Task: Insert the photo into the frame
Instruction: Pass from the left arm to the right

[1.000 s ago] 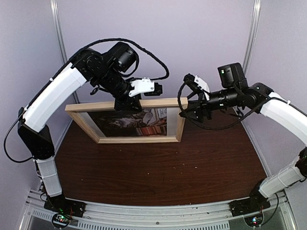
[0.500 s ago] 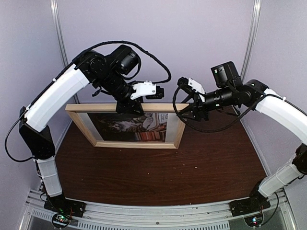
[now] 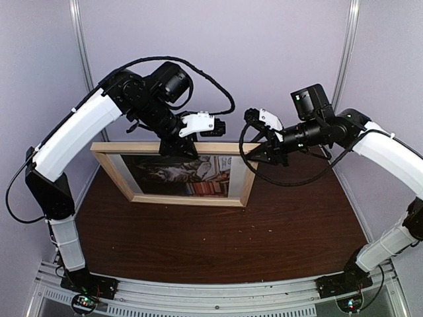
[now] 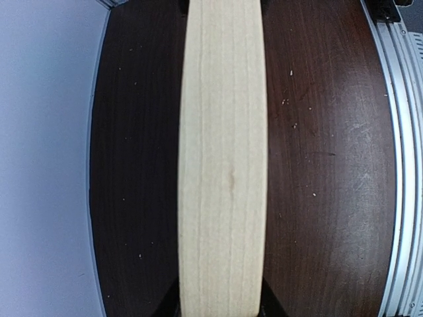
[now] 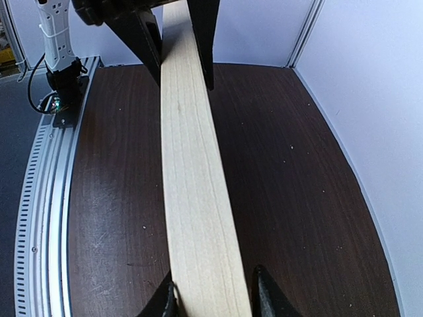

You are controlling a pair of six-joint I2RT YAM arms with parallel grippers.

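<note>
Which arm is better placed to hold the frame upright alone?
Left. The left gripper clamps the frame at mid top rail, so it stays balanced; the right gripper straddles only its right end.

Both arms arch inward, left gripper (image 3: 177, 144) pointing down and clamped, right gripper (image 3: 255, 157) reaching sideways, fingers narrowly set

The frame (image 3: 192, 199) is pale natural wood with fine straight grain. The photo (image 3: 178, 174) shows grey tabby fur, red-orange books and a dark ground. The worktop (image 3: 218, 244) is dark brown, flecked with pale specks. The left arm (image 3: 73, 132) and right arm (image 3: 390, 155) have white shells and black joints.
</note>
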